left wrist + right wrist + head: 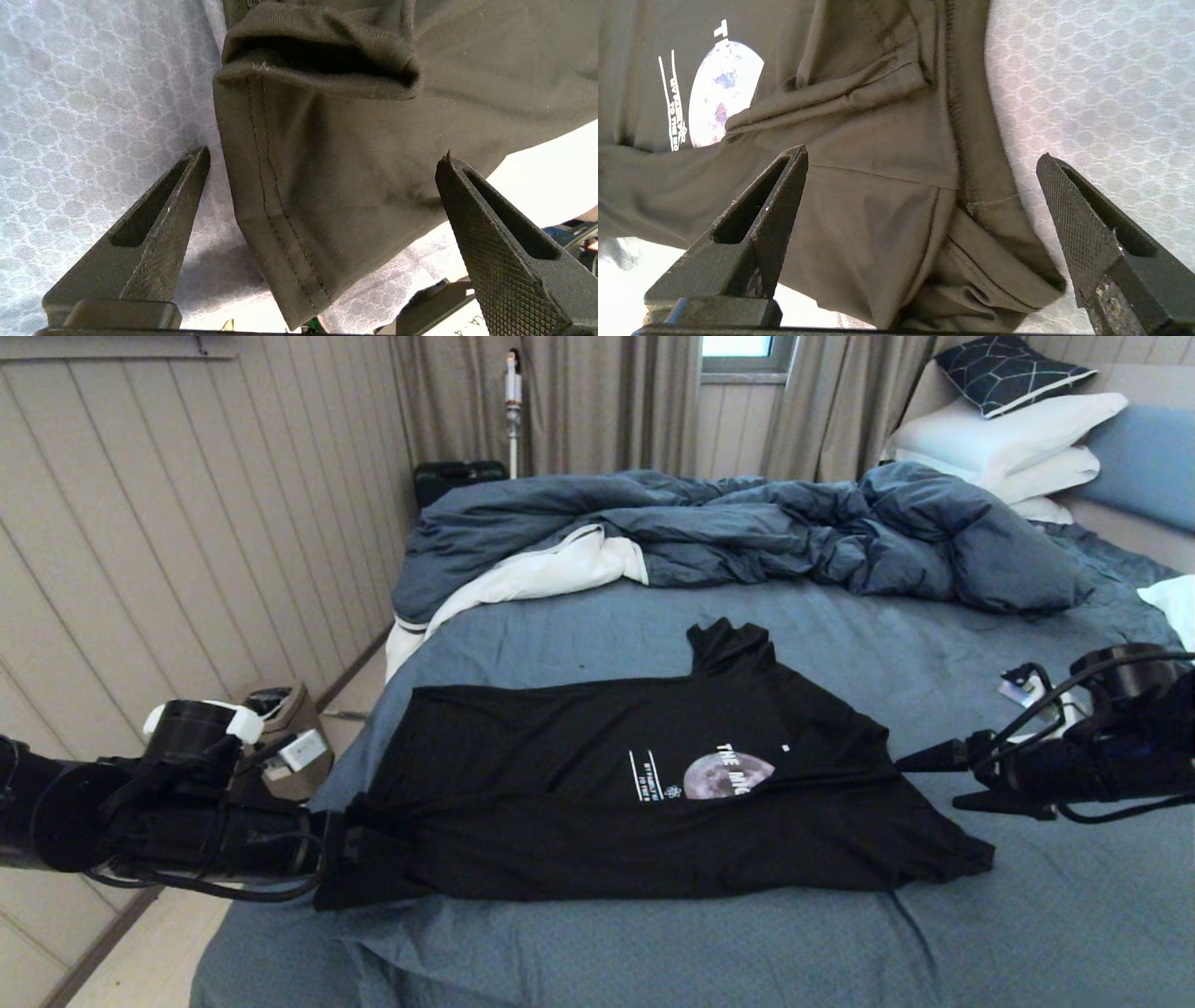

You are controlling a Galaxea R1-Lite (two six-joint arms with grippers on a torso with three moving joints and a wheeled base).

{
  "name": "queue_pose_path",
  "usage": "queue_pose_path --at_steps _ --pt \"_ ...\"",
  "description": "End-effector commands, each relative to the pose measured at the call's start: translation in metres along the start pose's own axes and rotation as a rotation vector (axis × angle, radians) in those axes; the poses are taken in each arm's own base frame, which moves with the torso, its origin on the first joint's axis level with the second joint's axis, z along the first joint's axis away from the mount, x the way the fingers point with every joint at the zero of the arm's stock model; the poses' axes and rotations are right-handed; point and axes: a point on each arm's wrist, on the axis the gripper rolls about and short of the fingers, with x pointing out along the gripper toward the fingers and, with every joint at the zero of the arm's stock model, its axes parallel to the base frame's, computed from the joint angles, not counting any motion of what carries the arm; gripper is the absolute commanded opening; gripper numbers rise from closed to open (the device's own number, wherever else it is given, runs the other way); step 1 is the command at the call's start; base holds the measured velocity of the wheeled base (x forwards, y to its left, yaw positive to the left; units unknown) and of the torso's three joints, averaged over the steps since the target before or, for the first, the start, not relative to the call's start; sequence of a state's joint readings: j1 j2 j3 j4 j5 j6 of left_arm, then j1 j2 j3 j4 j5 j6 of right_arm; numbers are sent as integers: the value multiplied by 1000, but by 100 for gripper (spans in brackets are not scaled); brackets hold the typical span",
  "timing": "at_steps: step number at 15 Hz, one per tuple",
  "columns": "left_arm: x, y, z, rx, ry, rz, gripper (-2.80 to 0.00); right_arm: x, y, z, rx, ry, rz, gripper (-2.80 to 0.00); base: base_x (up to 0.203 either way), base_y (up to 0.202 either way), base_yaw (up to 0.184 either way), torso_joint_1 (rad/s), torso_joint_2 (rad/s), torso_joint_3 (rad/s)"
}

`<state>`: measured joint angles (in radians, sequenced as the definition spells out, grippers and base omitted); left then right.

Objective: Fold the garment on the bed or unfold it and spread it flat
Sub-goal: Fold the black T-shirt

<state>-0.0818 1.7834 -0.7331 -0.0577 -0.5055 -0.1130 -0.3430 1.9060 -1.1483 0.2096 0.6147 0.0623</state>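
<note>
The garment (560, 784), a black T-shirt with a moon print (728, 775), lies lengthwise across the bed (1027, 915), part folded over itself, with one sleeve pointing toward the duvet. My left gripper (369, 840) is at its left end. In the left wrist view that gripper (324, 154) is open, with a stitched hem corner of the garment (355, 116) lying between the wide jaws. My right gripper (934, 782) is at the shirt's right end. It is open too (923, 154), straddling a bunched sleeve of the garment (878, 140) on the sheet.
A rumpled dark blue duvet (747, 532) with white lining fills the far half of the bed. White pillows (1008, 439) are stacked at the far right. A panelled wall and a small box (289, 728) on the floor lie to the left.
</note>
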Motion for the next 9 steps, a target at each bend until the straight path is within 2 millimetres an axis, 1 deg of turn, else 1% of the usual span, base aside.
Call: queue_pose_path --at_steps 1,3,4,9 --pt "3 -1 -1 0 13 -7 0 1 0 -1 2 4 4 0 0 0 0 0 0 0" --pt "4 -2 -3 2 19 -10 0 1 0 0 1 3 4 0 0 0 0 0 0 0" --pt "4 -3 -4 4 22 -13 -280 0 0 0 2 2 3 0 0 0 0 0 0 0" --pt "2 -5 -4 14 8 -17 -280 0 0 0 2 2 3 0 0 0 0 0 0 0"
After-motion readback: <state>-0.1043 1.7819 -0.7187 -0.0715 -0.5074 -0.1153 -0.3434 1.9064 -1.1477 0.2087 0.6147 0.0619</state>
